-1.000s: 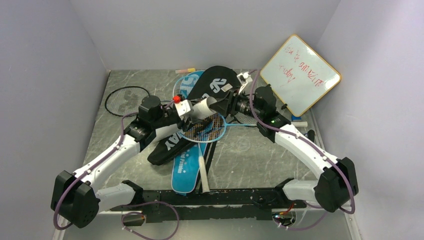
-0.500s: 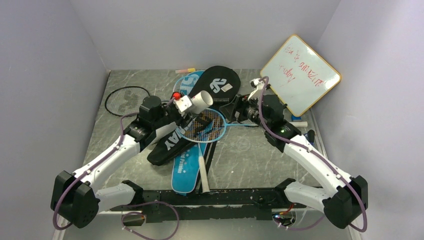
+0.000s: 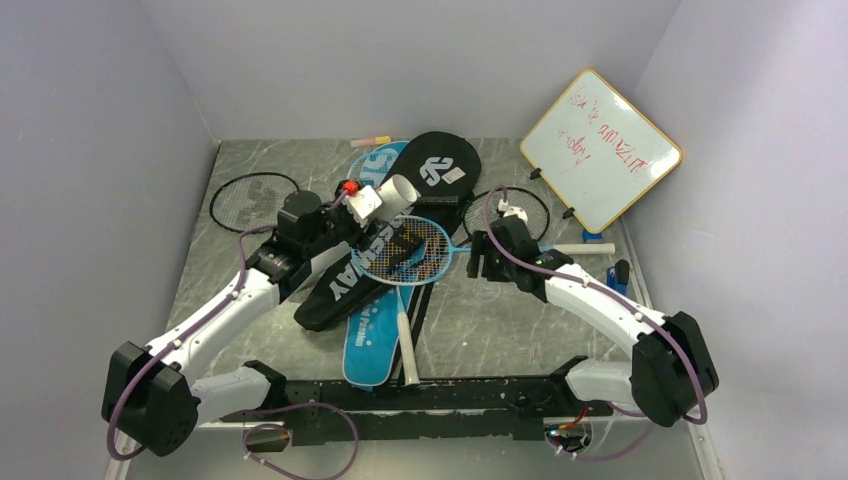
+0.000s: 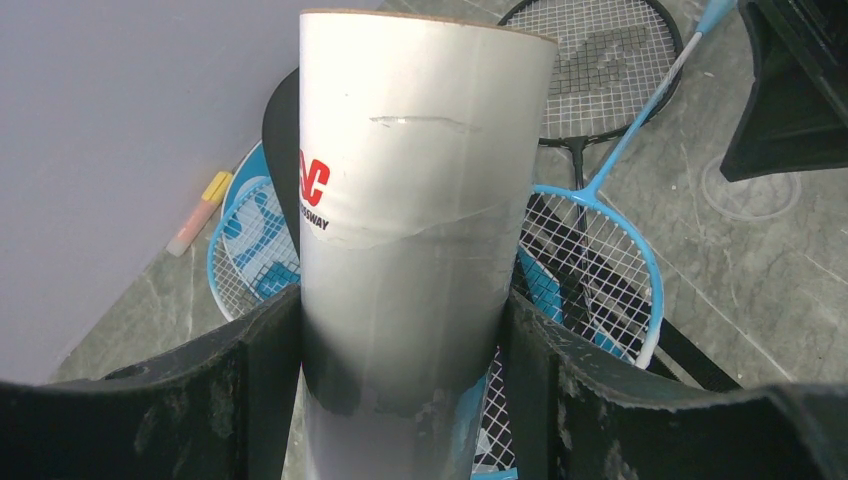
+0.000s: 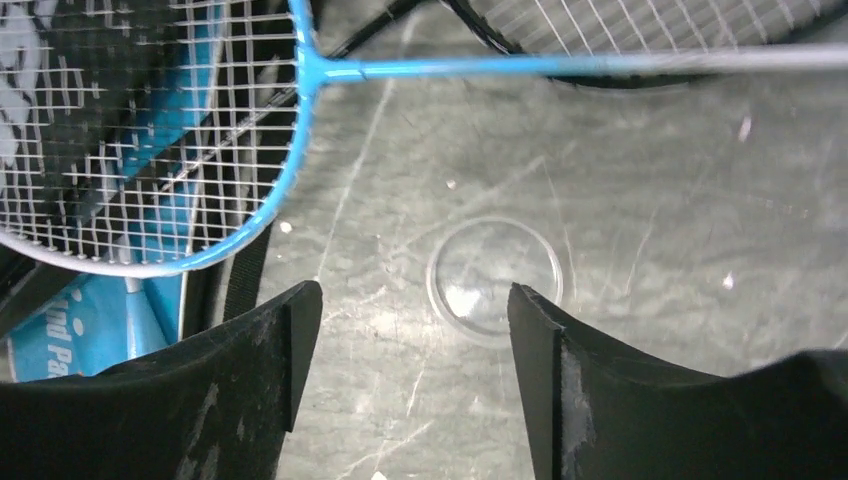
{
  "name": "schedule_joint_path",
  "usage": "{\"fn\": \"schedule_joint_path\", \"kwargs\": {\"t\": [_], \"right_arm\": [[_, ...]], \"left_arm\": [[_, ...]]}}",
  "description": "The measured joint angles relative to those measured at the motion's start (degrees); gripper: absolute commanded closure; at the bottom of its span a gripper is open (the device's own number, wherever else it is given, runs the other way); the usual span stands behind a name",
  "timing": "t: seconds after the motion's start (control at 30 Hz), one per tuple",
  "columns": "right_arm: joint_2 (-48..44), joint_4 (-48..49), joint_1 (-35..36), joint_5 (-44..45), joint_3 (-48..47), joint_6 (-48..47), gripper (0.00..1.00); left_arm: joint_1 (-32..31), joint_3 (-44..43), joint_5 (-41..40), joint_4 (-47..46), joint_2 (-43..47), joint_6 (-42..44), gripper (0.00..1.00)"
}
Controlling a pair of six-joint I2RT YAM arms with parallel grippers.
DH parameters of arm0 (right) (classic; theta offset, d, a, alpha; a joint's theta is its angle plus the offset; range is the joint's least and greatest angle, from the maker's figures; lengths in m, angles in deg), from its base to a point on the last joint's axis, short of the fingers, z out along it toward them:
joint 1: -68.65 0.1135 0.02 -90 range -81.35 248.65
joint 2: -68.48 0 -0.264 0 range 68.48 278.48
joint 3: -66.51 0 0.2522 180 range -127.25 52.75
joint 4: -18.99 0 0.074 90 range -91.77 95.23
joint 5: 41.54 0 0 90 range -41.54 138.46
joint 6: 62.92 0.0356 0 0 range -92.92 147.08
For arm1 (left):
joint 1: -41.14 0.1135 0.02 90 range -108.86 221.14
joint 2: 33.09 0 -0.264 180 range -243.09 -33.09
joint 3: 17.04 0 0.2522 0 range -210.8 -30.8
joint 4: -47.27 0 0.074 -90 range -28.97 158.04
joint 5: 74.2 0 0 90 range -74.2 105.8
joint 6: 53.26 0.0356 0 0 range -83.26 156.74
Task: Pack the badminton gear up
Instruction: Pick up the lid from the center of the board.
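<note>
**A:** How far along is the packing?

**B:** Hardly begun, I'd say. The black bag lies across the blue bag in the middle of the tabletop, and I see no racket inside either.

**A:** Where are the rackets?

**B:** One blue racket lies with its head on the black bag and its shaft pointing toward the right arm. One black racket sits on the tabletop at the far left. A second black racket lies beyond the blue one, its head partly hidden by the right arm in the top view. A second blue racket lies partly under the black bag.

**A:** And the grippers?

**B:** The left gripper is clamped around a white tube, holding it up over the bags. The right gripper has its jaws apart and carries nothing. It hangs low over a clear lid that lies on bare tabletop just beside the blue racket's shaft.

**A:** Any shuttlecocks?

**B:** None that I can see. I can't tell whether the tube holds any.

**A:** So what's left?

**B:** Nearly everything, by my reckoning. All four rackets need bagging, and the lid looks meant for the tube.
</note>
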State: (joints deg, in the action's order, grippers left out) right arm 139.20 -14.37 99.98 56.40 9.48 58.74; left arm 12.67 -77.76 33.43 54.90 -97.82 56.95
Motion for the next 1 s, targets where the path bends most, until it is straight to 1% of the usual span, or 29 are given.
{"fn": "schedule_joint_path", "kwargs": {"t": [0.07, 0.1, 0.13, 0.17, 0.3, 0.5, 0.57, 0.63, 0.67, 0.9, 0.93, 0.97, 1.0], "right_arm": [[-0.02, -0.37, 0.02, 1.09, 1.20, 0.31, 0.53], [-0.07, -0.07, 0.02, 1.22, 2.03, 0.52, 0.59], [-0.07, 0.00, 0.02, 1.20, 2.56, 0.33, 0.63], [-0.04, 0.15, 0.02, 1.05, 3.15, 0.44, 0.66], [2.05, 1.84, 0.24, -0.44, 3.74, -0.17, 0.66], [9.20, 4.63, 1.20, -2.51, 3.74, -1.27, 0.67], [10.36, 4.94, 1.68, -2.40, 3.74, -1.60, 0.68], [11.02, 5.20, 2.10, -2.08, 3.74, -1.81, 0.73], [11.26, 5.29, 2.32, -1.81, 3.74, -1.97, 0.74], [13.22, 5.53, 4.76, 1.27, 3.34, -2.51, 0.76], [13.62, 5.53, 5.27, 1.92, 2.95, -2.58, 0.80], [14.14, 5.53, 5.77, 2.56, 2.56, -2.62, 0.86], [14.58, 5.49, 6.16, 3.17, 2.21, -2.78, 0.96]], "left_arm": [[0.00, 0.00, 0.00, 0.02, 0.00, 0.00, 0.44], [0.02, 0.00, 0.00, 0.02, 0.00, 0.00, 0.44], [0.04, 0.00, 0.02, 0.00, 0.00, 0.02, 0.44], [0.07, 0.00, 0.02, 0.02, 0.00, 0.00, 0.44], [0.15, 0.00, 0.02, 0.02, 0.00, 0.00, 0.44], [0.15, 0.00, 0.02, 0.02, 0.00, 0.00, 0.44], [0.15, 0.00, 0.04, 0.02, 0.00, 0.00, 0.44], [0.15, 0.00, 0.04, 0.02, 0.00, 0.00, 0.44], [0.15, 0.00, 0.04, 0.02, 0.00, 0.02, 0.44], [0.15, 0.00, 0.04, 0.04, 0.00, 0.02, 0.44], [0.17, 0.00, 0.04, 0.04, 0.00, 0.02, 0.44], [0.15, 0.00, 0.04, 0.04, 0.00, 0.02, 0.44], [0.15, 0.00, 0.07, 0.04, 0.00, 0.02, 0.44]]}}
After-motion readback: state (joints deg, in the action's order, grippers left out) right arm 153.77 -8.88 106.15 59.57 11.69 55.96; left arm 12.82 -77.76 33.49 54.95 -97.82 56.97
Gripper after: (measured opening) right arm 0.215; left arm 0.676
